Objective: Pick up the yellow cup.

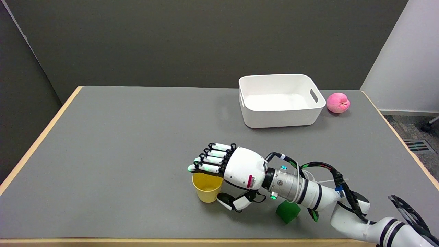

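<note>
Bare counter (113, 144) lies open left of and beyond the yellow cup (206, 188). A green cube (288, 211) sits near the cup's right, under the arm. The white bin (279, 99) and pink apple (338, 102) stand side by side at the far side.

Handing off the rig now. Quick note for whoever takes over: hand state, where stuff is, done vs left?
Right hand: open around the yellow cup, fingers stretched over its far rim, thumb low by its near right side; no firm grip visible.
Yellow cup: upright on the gray table, near the front edge.
Green cube: just right of the cup, under the forearm.
White bin and pink toy peach: far right, apart from the action.
Done: hand placed at the cup.
Left: close on the cup, lift it.
</note>
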